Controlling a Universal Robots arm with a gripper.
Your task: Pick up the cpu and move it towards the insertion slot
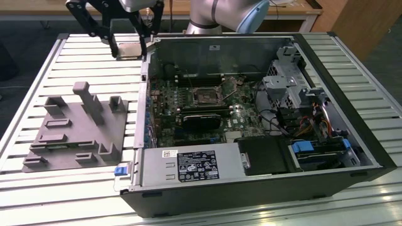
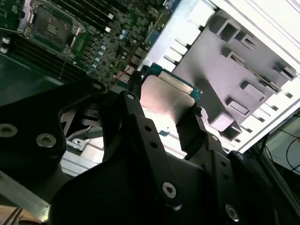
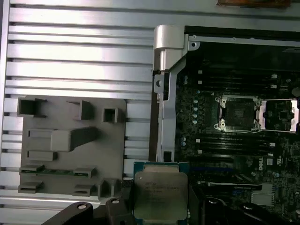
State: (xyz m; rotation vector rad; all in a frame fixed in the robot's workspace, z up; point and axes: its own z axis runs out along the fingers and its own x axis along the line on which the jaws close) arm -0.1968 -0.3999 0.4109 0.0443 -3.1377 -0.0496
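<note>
My gripper (image 1: 129, 51) is shut on the cpu (image 1: 129, 49), a flat square chip with a silvery top, and holds it in the air near the far left corner of the open computer case (image 1: 146, 141), just outside its wall. In both wrist views the cpu (image 3: 159, 192) (image 2: 164, 98) sits between the black fingers (image 3: 116, 207). The insertion slot (image 1: 206, 96), a square socket with a dark centre and metal frame, lies on the motherboard inside the case, to the exterior view's right of the chip. It shows as an open socket (image 3: 237, 113) (image 2: 49, 26) in both wrist views.
A grey plastic fixture block (image 1: 75, 127) (image 3: 70, 140) with upright posts lies on the slatted metal table (image 1: 82, 61), at the exterior view's left of the case. Inside the case are a black card (image 1: 202, 121), drive cages and cables (image 1: 308, 122), and a labelled power supply (image 1: 188, 167).
</note>
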